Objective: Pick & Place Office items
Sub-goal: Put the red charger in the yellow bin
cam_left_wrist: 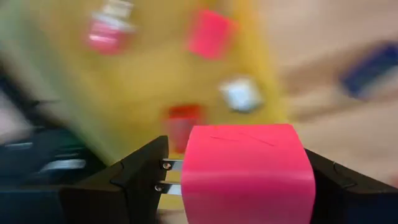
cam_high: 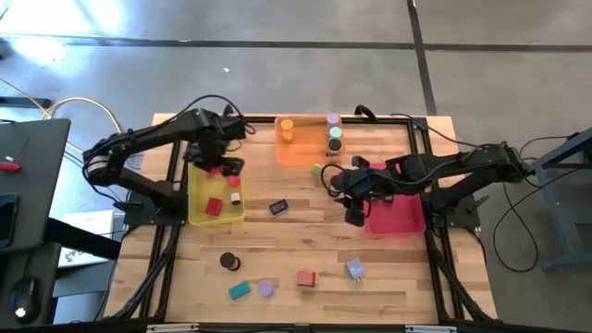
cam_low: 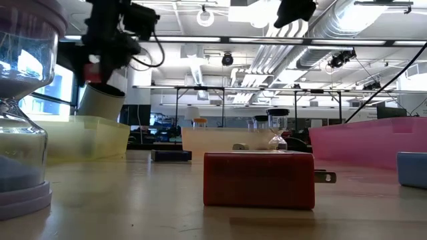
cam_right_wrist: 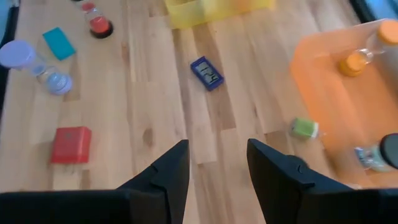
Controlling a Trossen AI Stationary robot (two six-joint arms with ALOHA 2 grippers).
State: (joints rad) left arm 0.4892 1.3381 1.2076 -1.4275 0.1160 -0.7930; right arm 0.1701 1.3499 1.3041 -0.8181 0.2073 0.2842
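- While the left end effector (cam_high: 225,166) hangs over the yellow tray (cam_high: 196,190) left of centre in the high view, its fingers pinch a pink-red block (cam_left_wrist: 247,169), which fills the lower middle of the left wrist view with two metal prongs showing at its side.
- Inside that tray lie a red block (cam_high: 215,206) and a small white piece (cam_high: 236,197); the left wrist view blurs them.
- The right end effector (cam_high: 354,205) sits right of centre in the high view, at the left edge of the pink tray (cam_high: 407,225), its fingers spread and holding nothing.
- Ahead of it on the table (cam_high: 305,245) lies a dark-blue block (cam_right_wrist: 207,73), with a green cylinder (cam_right_wrist: 304,128) just beside the orange tray (cam_high: 301,153).
- That orange tray, at upper centre of the high view, holds an orange cylinder (cam_high: 288,125) and a purple-capped one (cam_high: 333,119).
- Along the lower part of the high view lie a black-rimmed cylinder (cam_high: 228,262), a teal block (cam_high: 240,290), a lavender hourglass-shaped piece (cam_high: 266,289), a red block with prongs (cam_high: 306,277) and a lavender block (cam_high: 355,269), all well apart from both arms.
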